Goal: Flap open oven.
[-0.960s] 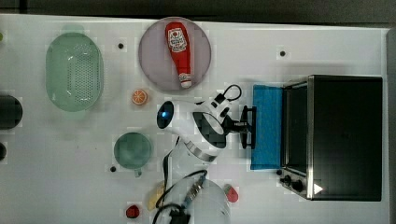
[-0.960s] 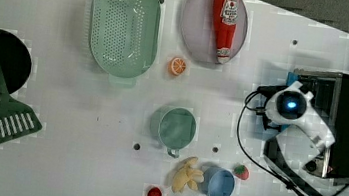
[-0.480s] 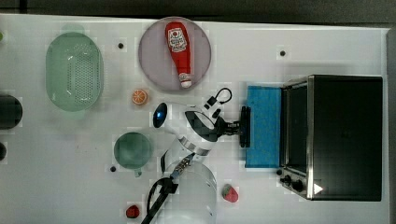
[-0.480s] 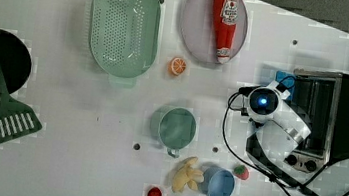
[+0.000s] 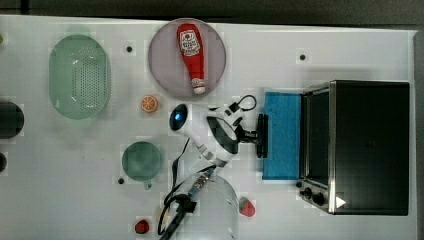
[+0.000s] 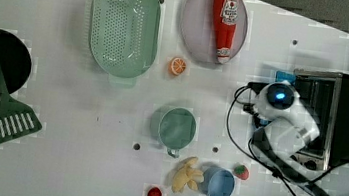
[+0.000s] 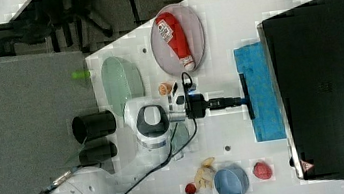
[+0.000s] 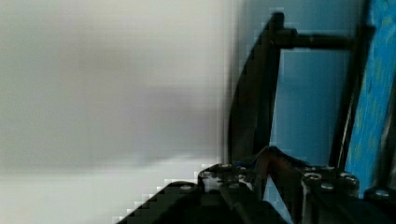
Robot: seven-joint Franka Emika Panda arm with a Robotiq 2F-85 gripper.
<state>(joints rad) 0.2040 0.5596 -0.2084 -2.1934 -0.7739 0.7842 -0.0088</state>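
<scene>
The oven (image 5: 370, 145) is a black box with a silver front frame at the top view's right. Its blue glass door (image 5: 282, 135) is swung down toward the table, nearly flat. The dark bar handle (image 5: 262, 136) runs along the door's free edge. My gripper (image 5: 257, 136) is shut on the middle of that handle, with the arm stretched out from the top view's bottom edge. The right view shows the same grip, gripper (image 7: 242, 100) on the handle (image 7: 245, 85) and the door (image 7: 262, 90) lying open. In the wrist view the handle (image 8: 261, 93) stands just past the fingers (image 8: 275, 163).
A ketchup bottle (image 5: 192, 55) lies on a grey plate (image 5: 165, 65) behind the arm. A green colander (image 5: 80, 75), orange slice (image 5: 149, 104) and green cup (image 5: 142, 160) sit to the top view's left. A strawberry (image 5: 246, 206) lies near the arm's base.
My gripper has drawn back toward the top view's left with the handle in it. The door has swung further down and shows wider.
</scene>
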